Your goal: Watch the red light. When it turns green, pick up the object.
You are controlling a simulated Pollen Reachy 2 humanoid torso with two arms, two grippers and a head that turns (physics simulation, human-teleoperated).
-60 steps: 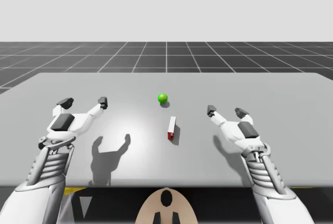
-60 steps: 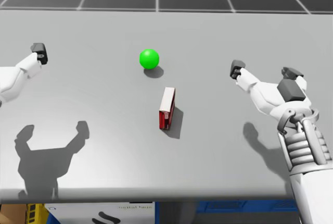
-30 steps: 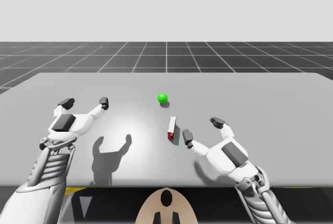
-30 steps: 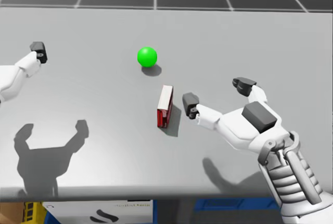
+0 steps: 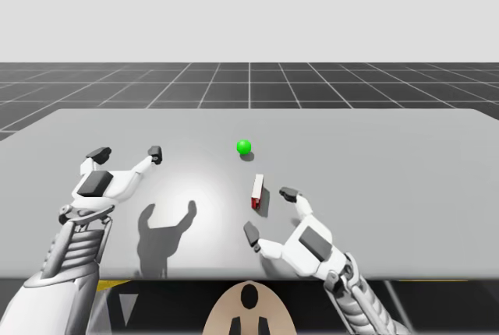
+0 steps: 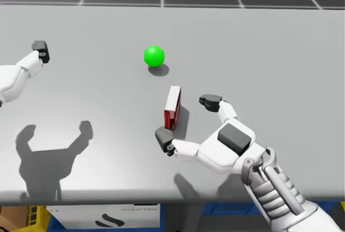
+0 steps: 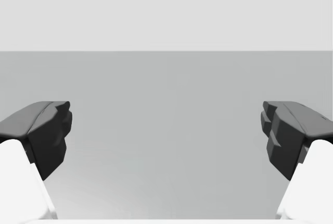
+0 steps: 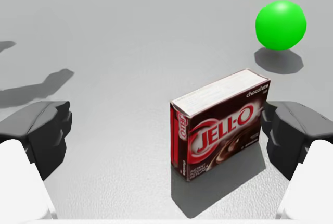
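Note:
The light (image 5: 244,146) (image 6: 154,55) is a green ball on the grey table, just beyond the box. The red box with a white top (image 5: 256,192) (image 6: 172,108) stands on a narrow side near the table's middle. My right gripper (image 5: 270,213) (image 6: 186,118) is open and low at the box's near end. In the right wrist view the box (image 8: 221,125) stands between the fingers of this gripper (image 8: 166,140), close to one finger and well apart from the other, with the green ball (image 8: 280,24) ahead. My left gripper (image 5: 126,152) (image 7: 166,135) hovers open over the table's left side.
The grey table (image 5: 405,156) has a front edge close under both forearms. Dark grid floor lies past its far edge. My left gripper casts a shadow (image 6: 51,151) on the table's left part.
My right arm has swung in from the table's right side and lowered, so its open fingers now flank the box's near end. The light stays green. My left arm has not moved.

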